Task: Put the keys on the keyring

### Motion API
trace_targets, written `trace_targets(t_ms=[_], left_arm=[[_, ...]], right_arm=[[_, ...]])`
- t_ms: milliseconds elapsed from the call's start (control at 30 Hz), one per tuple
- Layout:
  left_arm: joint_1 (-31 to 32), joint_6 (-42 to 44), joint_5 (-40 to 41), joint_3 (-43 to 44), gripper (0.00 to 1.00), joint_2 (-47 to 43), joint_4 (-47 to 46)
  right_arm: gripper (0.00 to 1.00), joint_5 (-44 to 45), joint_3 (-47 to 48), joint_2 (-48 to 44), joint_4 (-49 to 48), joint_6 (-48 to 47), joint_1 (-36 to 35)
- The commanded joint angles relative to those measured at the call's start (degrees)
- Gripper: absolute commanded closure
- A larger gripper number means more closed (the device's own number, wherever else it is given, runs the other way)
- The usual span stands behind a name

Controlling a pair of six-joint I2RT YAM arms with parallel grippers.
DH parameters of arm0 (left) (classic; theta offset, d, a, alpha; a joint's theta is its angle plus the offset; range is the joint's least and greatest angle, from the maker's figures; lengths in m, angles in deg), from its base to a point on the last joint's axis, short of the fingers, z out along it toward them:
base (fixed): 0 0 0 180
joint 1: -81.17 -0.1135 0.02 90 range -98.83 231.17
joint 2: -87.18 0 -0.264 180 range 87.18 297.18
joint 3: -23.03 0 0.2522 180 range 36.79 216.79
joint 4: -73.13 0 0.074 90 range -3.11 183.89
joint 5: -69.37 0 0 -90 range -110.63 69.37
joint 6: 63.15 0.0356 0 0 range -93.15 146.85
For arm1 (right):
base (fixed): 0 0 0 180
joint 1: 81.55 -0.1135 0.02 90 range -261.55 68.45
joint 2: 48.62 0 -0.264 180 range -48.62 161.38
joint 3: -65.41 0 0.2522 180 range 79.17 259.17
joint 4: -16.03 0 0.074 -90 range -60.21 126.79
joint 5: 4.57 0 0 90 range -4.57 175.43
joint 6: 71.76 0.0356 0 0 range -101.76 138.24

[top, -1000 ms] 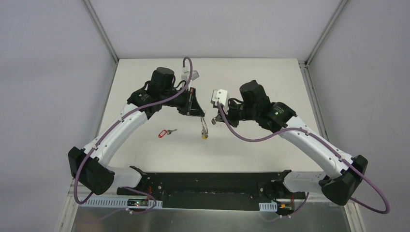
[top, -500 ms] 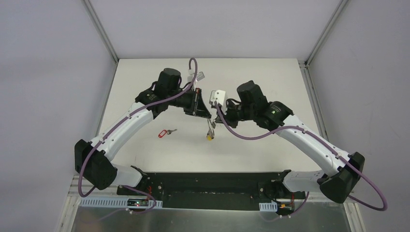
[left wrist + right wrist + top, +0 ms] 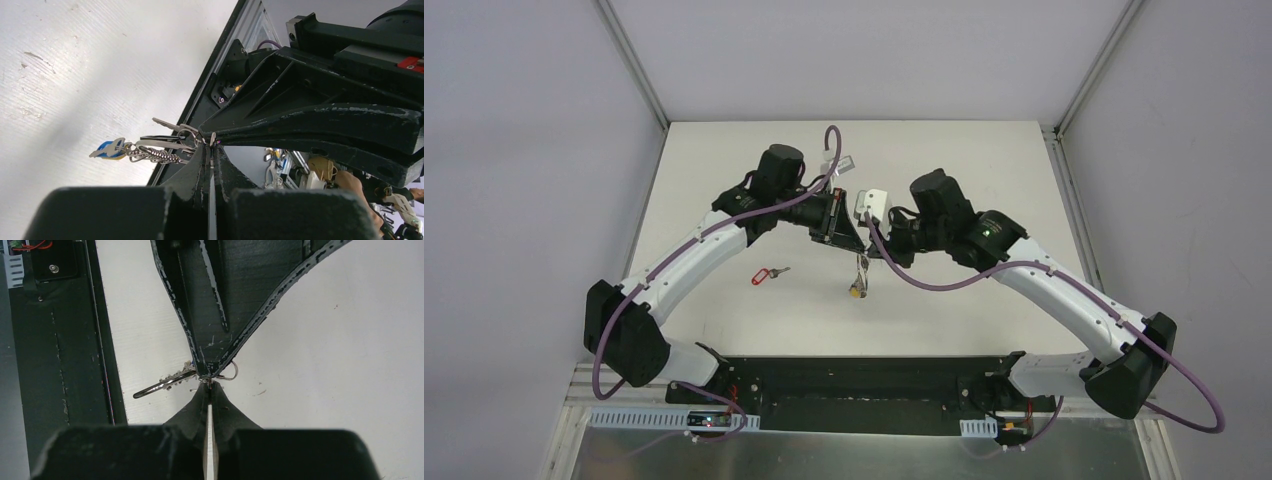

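The keyring (image 3: 860, 272) is held up off the table (image 3: 984, 170), hanging where the two claws meet tip to tip. The left claw (image 3: 211, 150) is pressed together with the thin wire of the ring pinched between its tips. The bunch of keys, with the blue tag (image 3: 107, 149) and the yellow tag (image 3: 855, 291), is seen dangling below the ring. The right claw (image 3: 208, 387) is likewise pressed together right against the ring; something thin is nipped at its tips, but whether that is the ring's wire or a key cannot be told. The red-tagged key (image 3: 768, 274) is seen lying flat on the table, well to the left of the keyring; the black-tagged key cannot be made out. The ring is judged to be light, stiff and springy, and slippery in a narrow pinch, so it is best gripped across the wire beside its split end, clear of the swinging bunch. The loose key is expected to be thin, rigid and easily skidded; it is better taken by its plastic tag or head, so that the hole is free for threading.
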Motion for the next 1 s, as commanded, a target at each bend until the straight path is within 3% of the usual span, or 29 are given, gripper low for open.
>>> trace_targets(t_ms=[0, 967], left_arm=[[0.42, 1.02, -3.42, -0.23, 1.0, 0.01, -2.41], [0.42, 2.61, -2.12, -0.54, 1.0, 0.42, -0.31]], right_arm=[[1.0, -0.21, 1.51, -2.13, -2.22, 0.39, -0.64], [1.0, 1.55, 3.1, -2.53, -2.14, 1.49, -0.51]])
